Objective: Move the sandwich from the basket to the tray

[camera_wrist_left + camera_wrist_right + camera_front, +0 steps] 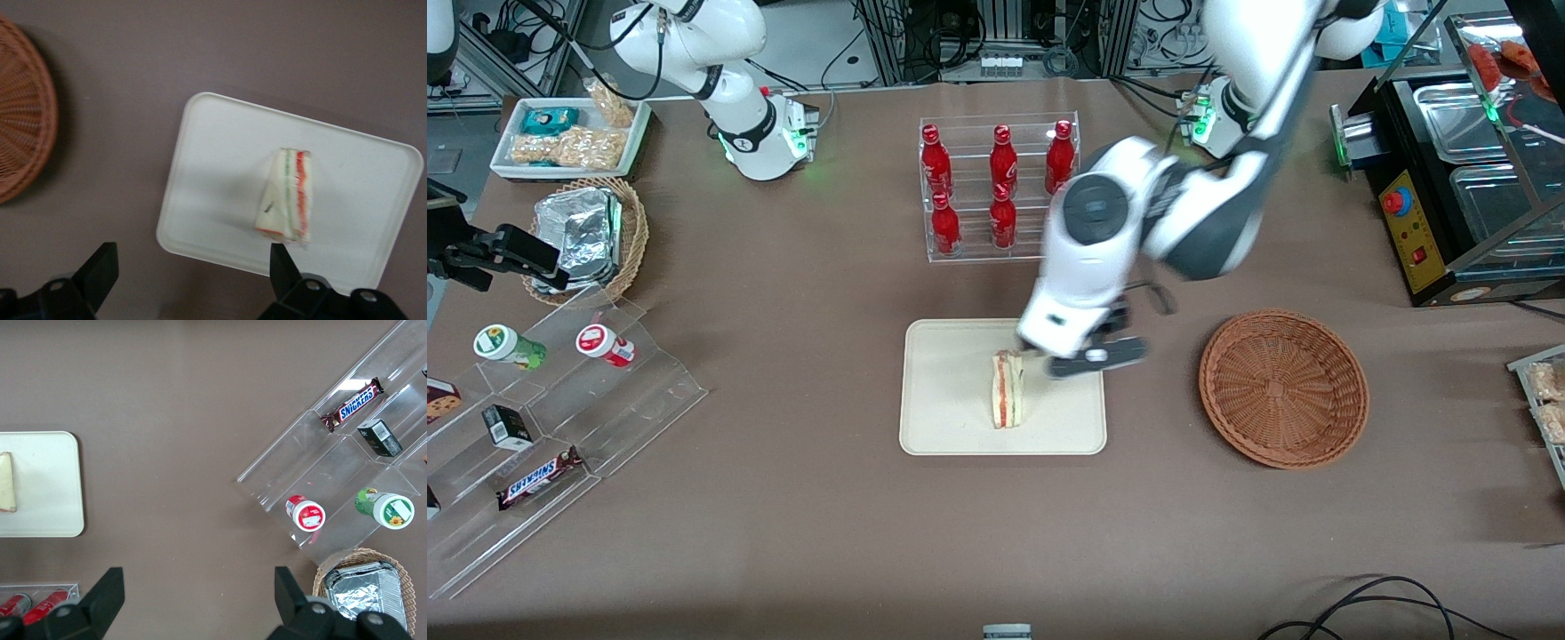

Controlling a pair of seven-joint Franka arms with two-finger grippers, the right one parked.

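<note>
The sandwich (1008, 389), a pale wedge with red and green layers, lies on the cream tray (951, 427) near its middle. It also shows in the left wrist view (288, 193) on the tray (220, 153), and in the right wrist view (5, 482) on the tray (47, 480). The reddish-brown wicker basket (1282, 387) is empty and stands beside the tray, toward the working arm's end; its rim shows in the left wrist view (20, 127). My left gripper (1096, 358) is open and empty. It hovers over the tray's edge nearest the basket, just beside the sandwich (193, 257).
A clear rack of red bottles (996, 187) stands farther from the front camera than the tray. A stepped acrylic shelf with snacks (543, 400), a tan basket with foil packs (587, 236) and a white snack tray (569, 138) lie toward the parked arm's end. A black appliance (1449, 178) stands at the working arm's end.
</note>
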